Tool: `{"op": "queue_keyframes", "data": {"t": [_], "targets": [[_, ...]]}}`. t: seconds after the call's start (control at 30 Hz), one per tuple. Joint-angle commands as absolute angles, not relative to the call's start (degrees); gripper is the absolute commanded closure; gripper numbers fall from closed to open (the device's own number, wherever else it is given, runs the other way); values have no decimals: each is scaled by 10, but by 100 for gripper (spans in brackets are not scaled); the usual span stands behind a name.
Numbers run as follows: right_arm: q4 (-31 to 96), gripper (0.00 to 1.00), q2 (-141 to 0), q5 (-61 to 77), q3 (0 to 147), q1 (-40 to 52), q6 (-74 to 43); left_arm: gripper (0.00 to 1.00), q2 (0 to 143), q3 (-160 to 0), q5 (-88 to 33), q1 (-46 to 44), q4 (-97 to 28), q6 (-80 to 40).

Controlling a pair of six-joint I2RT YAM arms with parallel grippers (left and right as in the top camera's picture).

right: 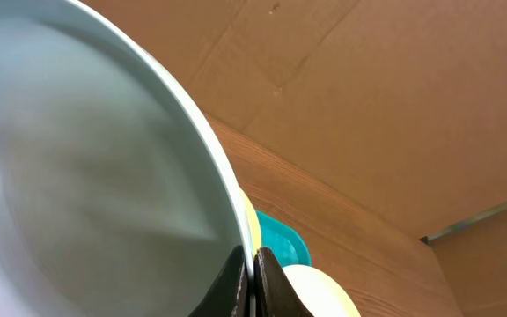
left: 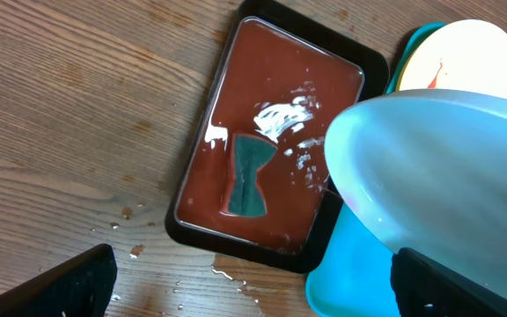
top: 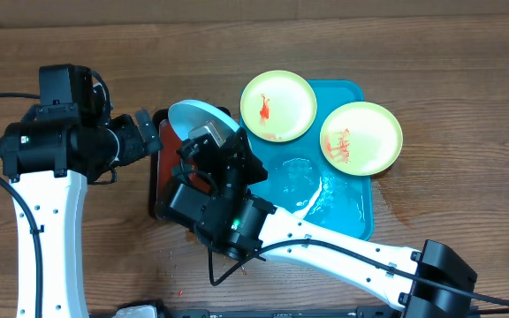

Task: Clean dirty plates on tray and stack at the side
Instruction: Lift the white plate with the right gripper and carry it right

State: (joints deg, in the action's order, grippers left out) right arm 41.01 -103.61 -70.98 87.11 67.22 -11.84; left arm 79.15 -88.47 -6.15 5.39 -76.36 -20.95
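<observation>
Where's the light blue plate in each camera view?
Overhead: the light blue plate is just left of centre, tilted.
Left wrist: the plate fills the right half.
Right wrist: the plate fills the left side.
Shared landmark: the turquoise tray, beside it in every view.

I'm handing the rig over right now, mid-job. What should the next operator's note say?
Left claw: open, empty, near the black tray.
Right claw: shut on the rim of the blue plate, tilted above the black tray.
Two yellow-green plates sit on the turquoise tray, both smeared red.
Done: nothing stacked at the side yet.
Left: finish the blue plate, clean both others, stack all three.
</observation>
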Motion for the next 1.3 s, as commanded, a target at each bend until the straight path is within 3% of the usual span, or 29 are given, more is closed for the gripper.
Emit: {"op": "queue_keyframes", "data": {"t": [0.0,0.2,0.47,0.63,0.97,1.1,1.27], "targets": [[405,96,-1027,-735,885,674,-127,0,794,-894,-54,56,-764,-201],[414,96,-1025,-665,885,617,-222,0,794,-894,-54,56,-764,-201],[434,96,-964,-91,889,410,-256,0,794,-894,-54,56,-764,-201],[464,96,-887,86,889,246,-258,0,794,-894,-54,56,-764,-201],[639,96,-872,63,877,-152,-288,0,794,-894,-54,56,-764,-201],[648,96,-894,21,839,-261,-288,0,794,-894,-54,56,-764,-201],[601,96,-906,-4,744,-334,-300,0,794,-894,-54,56,-764,-201]]}}
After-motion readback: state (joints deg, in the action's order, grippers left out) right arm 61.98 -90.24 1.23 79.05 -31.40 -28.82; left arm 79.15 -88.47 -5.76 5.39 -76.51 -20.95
